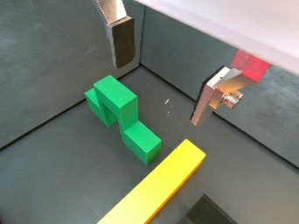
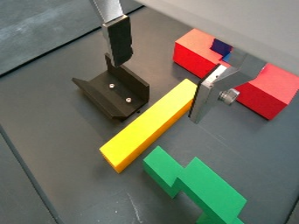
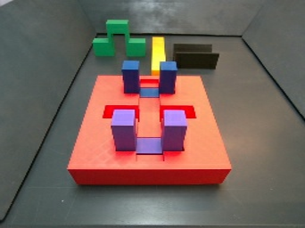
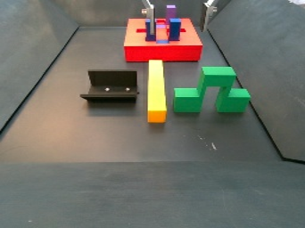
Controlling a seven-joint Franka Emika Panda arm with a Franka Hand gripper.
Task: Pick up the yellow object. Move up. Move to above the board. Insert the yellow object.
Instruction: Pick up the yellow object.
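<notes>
Gripper (image 2: 162, 77) wide open, nothing held - yellow bar (image 2: 149, 123) lies flat on the floor just under the jaws, between fixture (image 2: 114, 94) and green stepped block (image 2: 193, 183). Red board (image 2: 233, 72) sits beyond - no readable writing anywhere.

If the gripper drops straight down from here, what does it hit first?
Probably the green block, under one finger; in one wrist view the open gripper has grey floor between its fingers, with the yellow object just beside that gap. Depth is unclear; one finger could clip the bar.
</notes>
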